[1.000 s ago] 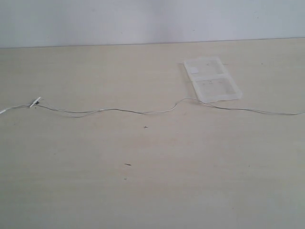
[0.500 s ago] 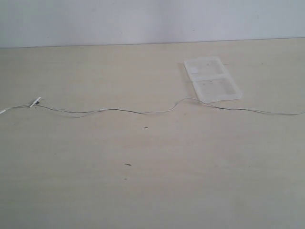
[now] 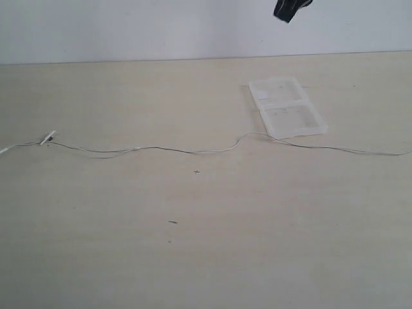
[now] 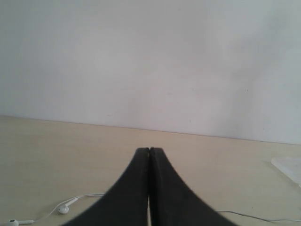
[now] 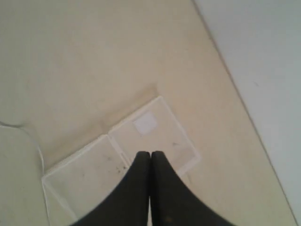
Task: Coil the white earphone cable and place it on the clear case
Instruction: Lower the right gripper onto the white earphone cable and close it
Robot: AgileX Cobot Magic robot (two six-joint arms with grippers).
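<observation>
Thin white earphone cable lies stretched beside the flat clear plastic case. Left pincer and right pincer closed, empty

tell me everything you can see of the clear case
The clear case is a flat rectangle of translucent, whitish plastic made of two square sections joined along a middle ridge; the farther section carries a small paler square patch. It lies flat and slightly skewed on the pale table, right of middle and toward the far edge. Nothing lies on it. The white earphone cable runs past its near corner; contact there cannot be told. The right gripper hangs above it, shut, not touching.
</observation>
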